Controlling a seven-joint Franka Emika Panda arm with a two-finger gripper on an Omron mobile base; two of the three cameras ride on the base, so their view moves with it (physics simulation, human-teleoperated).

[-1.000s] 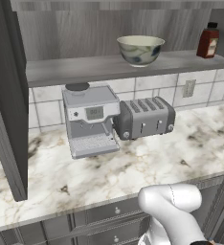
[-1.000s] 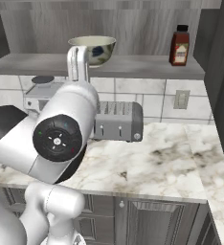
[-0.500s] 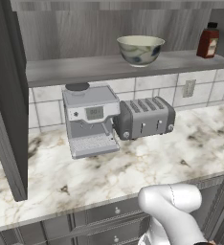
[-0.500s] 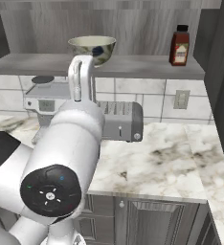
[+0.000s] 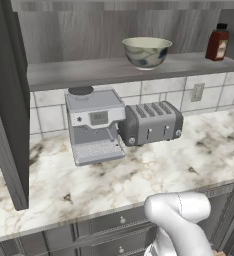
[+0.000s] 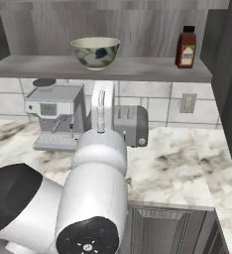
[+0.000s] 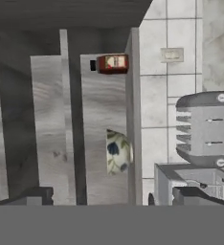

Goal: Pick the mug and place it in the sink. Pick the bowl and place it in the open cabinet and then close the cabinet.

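Gripper (image 7: 109, 200) stood spread wide and empty, fingertips (image 7: 35, 196) dark and cut by the frame's lower edge. Bowl (image 5: 146, 51), cream with blue-green blotches, sat upright on the open cabinet (image 5: 104, 70) shelf, well apart from a red-brown bottle (image 5: 217, 42). Cabinet door (image 5: 6, 105) ran out of frame at left.

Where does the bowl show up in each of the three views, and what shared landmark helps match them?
Left base view: the bowl sits on the cabinet shelf, upper centre-right.
Right base view: bowl on the shelf, upper left of centre.
Hand view: bowl seen sideways, centre, against the shelf edge.
Shared landmark: the red-brown bottle on the same shelf.
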